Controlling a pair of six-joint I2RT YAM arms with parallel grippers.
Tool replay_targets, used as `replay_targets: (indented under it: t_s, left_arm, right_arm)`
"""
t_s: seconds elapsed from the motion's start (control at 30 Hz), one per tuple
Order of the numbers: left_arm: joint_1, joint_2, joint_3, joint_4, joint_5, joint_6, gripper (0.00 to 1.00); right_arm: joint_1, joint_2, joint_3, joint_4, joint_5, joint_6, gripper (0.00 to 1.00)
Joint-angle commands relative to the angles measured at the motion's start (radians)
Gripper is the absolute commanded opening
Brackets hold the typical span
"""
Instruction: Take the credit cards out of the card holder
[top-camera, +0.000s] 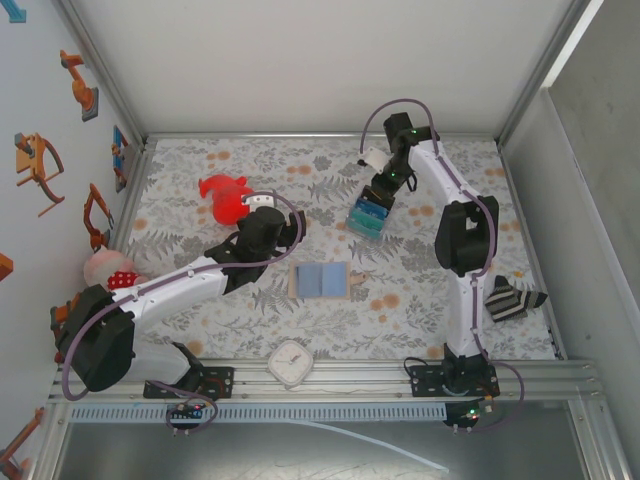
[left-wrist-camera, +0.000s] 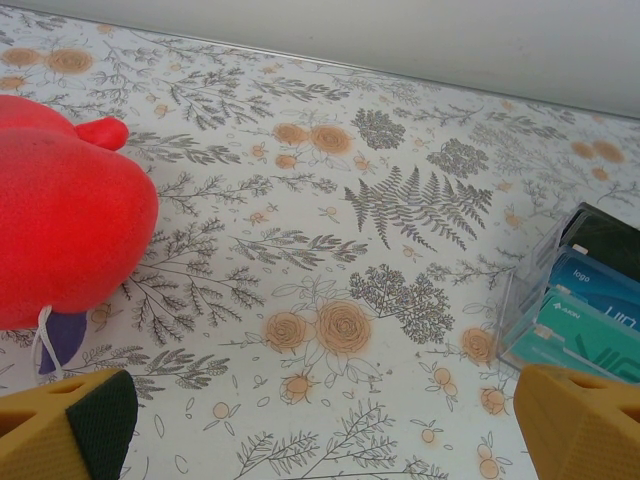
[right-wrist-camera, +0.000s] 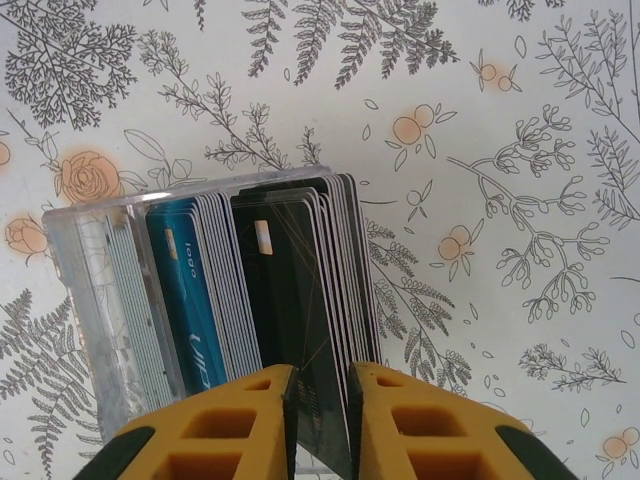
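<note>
A tan object with light blue lining lies open flat at the table's middle. The card holder, a clear box (right-wrist-camera: 90, 300) packed with upright credit cards (right-wrist-camera: 190, 300), blue and black, stands at the back right (top-camera: 366, 218). My right gripper (right-wrist-camera: 322, 400) hangs straight over this box, jaws a narrow gap apart, straddling the top edges of a few black cards (right-wrist-camera: 285, 290). My left gripper (left-wrist-camera: 330, 440) is wide open over bare tablecloth, between the red toy and the box (left-wrist-camera: 570, 300), holding nothing.
A red plush toy (top-camera: 225, 198) lies close to the left gripper's left side (left-wrist-camera: 60, 220). A white clock (top-camera: 292, 362) sits at the near edge, a striped cloth (top-camera: 512, 298) at the right, a doll (top-camera: 108, 268) at the left wall.
</note>
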Motion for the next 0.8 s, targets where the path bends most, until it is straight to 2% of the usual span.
replay_targets:
  t_s: [0.0, 0.07, 0.17, 0.23, 0.57, 0.77]
  left_arm:
    - [0.007, -0.021, 0.003, 0.007, -0.018, -0.011, 0.97]
    - [0.008, -0.034, -0.006, 0.003, -0.032, -0.023, 0.97]
    - [0.012, -0.064, -0.031, -0.001, -0.062, -0.056, 0.97]
    - [0.019, -0.092, -0.053, 0.000, -0.072, -0.082, 0.97]
    - [0.048, -0.269, -0.169, -0.046, -0.177, -0.153, 0.97]
    - [0.061, -0.379, -0.222, -0.088, -0.236, -0.162, 0.97]
  right_arm:
    - [-0.006, -0.061, 0.034, -0.005, -0.018, 0.072, 0.23]
    - [-0.005, -0.083, 0.030, 0.001, -0.033, 0.109, 0.32]
    - [-0.003, -0.123, 0.001, 0.028, -0.046, 0.176, 0.38]
    - [-0.001, -0.156, -0.039, 0.060, -0.057, 0.212, 0.46]
    - [0.058, -0.343, -0.286, 0.224, -0.057, 0.418, 0.52]
    - [0.154, -0.413, -0.385, 0.254, 0.043, 0.551, 0.53]
